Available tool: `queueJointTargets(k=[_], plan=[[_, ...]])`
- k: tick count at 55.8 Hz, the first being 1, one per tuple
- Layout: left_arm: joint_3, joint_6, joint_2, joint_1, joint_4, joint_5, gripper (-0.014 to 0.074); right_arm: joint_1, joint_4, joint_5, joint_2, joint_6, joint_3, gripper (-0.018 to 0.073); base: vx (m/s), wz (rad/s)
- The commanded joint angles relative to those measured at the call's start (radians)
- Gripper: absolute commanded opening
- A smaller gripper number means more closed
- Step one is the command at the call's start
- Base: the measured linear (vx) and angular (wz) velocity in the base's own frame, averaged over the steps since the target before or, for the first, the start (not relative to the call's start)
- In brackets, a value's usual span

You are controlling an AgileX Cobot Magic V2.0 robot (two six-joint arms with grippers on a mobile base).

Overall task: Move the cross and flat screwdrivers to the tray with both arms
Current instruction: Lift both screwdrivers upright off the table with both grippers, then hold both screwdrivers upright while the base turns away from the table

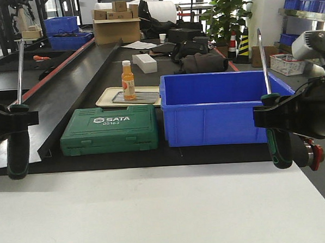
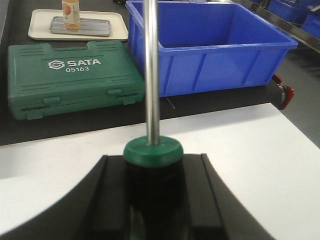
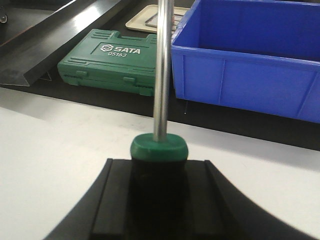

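Observation:
Two screwdrivers stand upright, steel shafts pointing up. My left gripper (image 1: 15, 119) (image 2: 153, 161) is shut on the black handle of the left screwdriver (image 1: 17, 153) (image 2: 151, 75), just below its green collar, at the left edge of the front view. My right gripper (image 1: 282, 115) (image 3: 159, 162) is shut the same way on the right screwdriver (image 1: 278, 148) (image 3: 162, 65) at the right side. Both are held above the white table (image 1: 156, 209). Which one is cross and which flat cannot be told. The tray is in view.
Beyond the white table, on a black mat, lie a green SATA tool case (image 1: 111, 129) and a deep blue bin (image 1: 222, 115). Behind them a beige tray (image 1: 107, 95) carries an orange bottle (image 1: 128, 80). A long dark metal trough (image 1: 68, 88) runs along the left.

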Motion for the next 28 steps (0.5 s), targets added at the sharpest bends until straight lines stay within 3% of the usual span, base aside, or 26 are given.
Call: queueJointTargets(k=[1,28], plan=[[-0.038,-0.001,-0.028,-0.005,-0.037,-0.072,0.0003,-0.001,0.011,-0.095,-0.032,-0.004,-0.031,-0.0008,-0.03,0.02],[-0.038,-0.001,-0.022,-0.005,-0.037,-0.072,0.0003,-0.001,0.011,-0.092,-0.032,-0.004,-0.031,-0.0008,-0.10,0.04]])
